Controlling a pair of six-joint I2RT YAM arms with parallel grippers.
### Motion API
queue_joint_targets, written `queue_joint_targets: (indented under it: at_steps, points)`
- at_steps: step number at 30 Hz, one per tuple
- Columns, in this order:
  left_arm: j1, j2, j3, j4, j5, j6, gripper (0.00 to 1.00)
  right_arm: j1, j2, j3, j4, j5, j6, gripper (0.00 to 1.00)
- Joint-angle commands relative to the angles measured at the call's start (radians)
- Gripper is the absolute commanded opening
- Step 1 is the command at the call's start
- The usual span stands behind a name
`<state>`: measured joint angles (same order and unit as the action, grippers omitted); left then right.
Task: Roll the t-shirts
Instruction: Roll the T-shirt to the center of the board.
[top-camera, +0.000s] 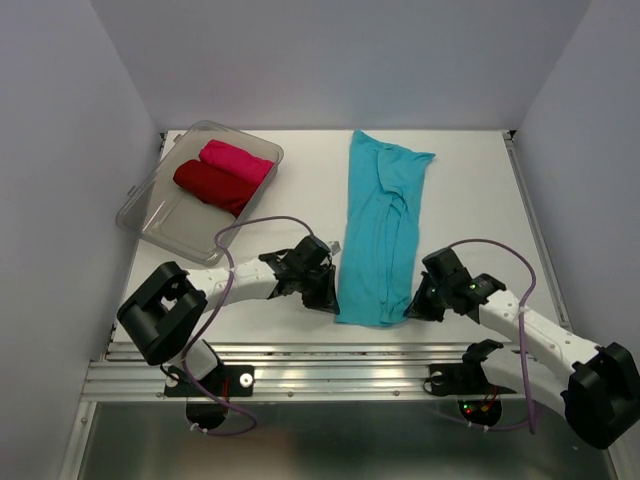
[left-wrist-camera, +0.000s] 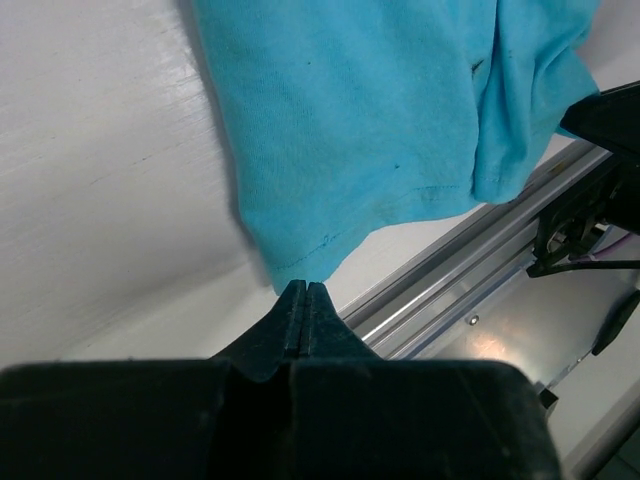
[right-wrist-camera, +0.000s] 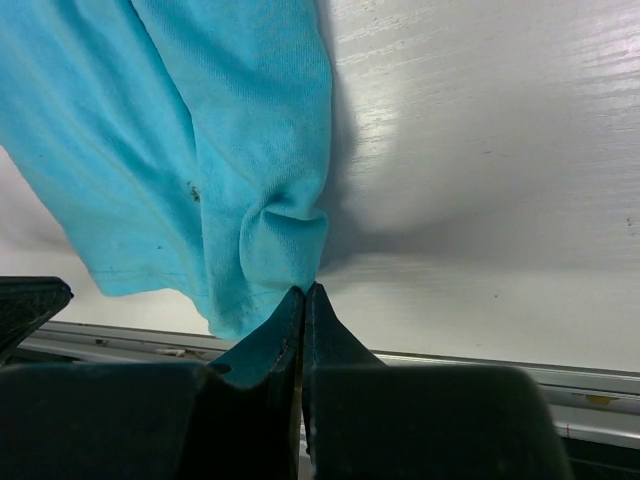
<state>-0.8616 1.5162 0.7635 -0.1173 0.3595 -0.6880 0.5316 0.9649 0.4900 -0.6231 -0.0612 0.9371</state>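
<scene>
A turquoise t-shirt (top-camera: 378, 230) lies folded into a long strip down the middle of the white table (top-camera: 480, 190). My left gripper (top-camera: 332, 297) is at its near left corner. In the left wrist view that gripper (left-wrist-camera: 303, 286) is shut, pinching the hem corner of the turquoise t-shirt (left-wrist-camera: 350, 120). My right gripper (top-camera: 410, 310) is at the near right corner. In the right wrist view it (right-wrist-camera: 303, 290) is shut on a bunched fold of the turquoise t-shirt (right-wrist-camera: 200, 130). A dark red t-shirt (top-camera: 212, 185) and a pink t-shirt (top-camera: 236, 160) lie rolled in the tub.
A clear plastic tub (top-camera: 150, 215) stands at the back left of the table. A metal rail (top-camera: 300, 365) runs along the near table edge, just on the near side of both grippers. Pale walls close in the table on the left, back and right.
</scene>
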Motion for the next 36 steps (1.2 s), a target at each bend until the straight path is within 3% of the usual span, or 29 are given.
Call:
queue_joint_targets:
  at_steps: [1,3,5,6,9,14,20,30,32,35,36]
  points:
    - [0.006,-0.033,0.039,-0.024,-0.008,0.03,0.0,0.008,0.014,0.033,-0.018,0.034,-0.012,0.01]
    - [0.006,-0.022,0.034,-0.034,-0.005,0.03,0.0,0.008,0.012,0.019,-0.018,0.031,-0.014,0.01]
    - [0.006,-0.002,0.03,-0.041,-0.004,0.03,0.13,0.008,0.011,0.007,-0.013,0.023,-0.008,0.01]
    - [0.006,0.004,0.023,-0.039,0.001,0.03,0.28,0.008,0.011,-0.001,-0.012,0.02,-0.006,0.01]
    - [0.006,0.021,0.01,-0.033,0.012,0.028,0.47,0.008,0.011,-0.018,-0.003,0.014,0.002,0.01]
    - [0.004,0.027,-0.004,-0.012,0.027,0.016,0.5,0.008,0.014,-0.024,0.0,0.011,0.006,0.01]
    - [-0.004,0.05,-0.01,-0.01,0.018,0.001,0.47,0.008,0.014,-0.031,0.005,0.011,0.006,0.01]
    - [-0.014,0.079,-0.009,0.022,0.024,-0.016,0.34,0.008,0.008,-0.044,0.005,0.011,0.006,0.01]
    - [-0.014,0.082,-0.001,0.025,0.025,-0.016,0.26,0.008,0.008,-0.042,0.003,0.009,0.006,0.01]
    - [-0.014,0.078,0.005,0.024,0.03,-0.016,0.0,0.008,0.008,-0.034,0.0,0.014,0.006,0.01]
    - [-0.014,0.076,0.007,0.022,0.03,-0.016,0.0,0.008,0.008,-0.031,-0.003,0.015,0.008,0.01]
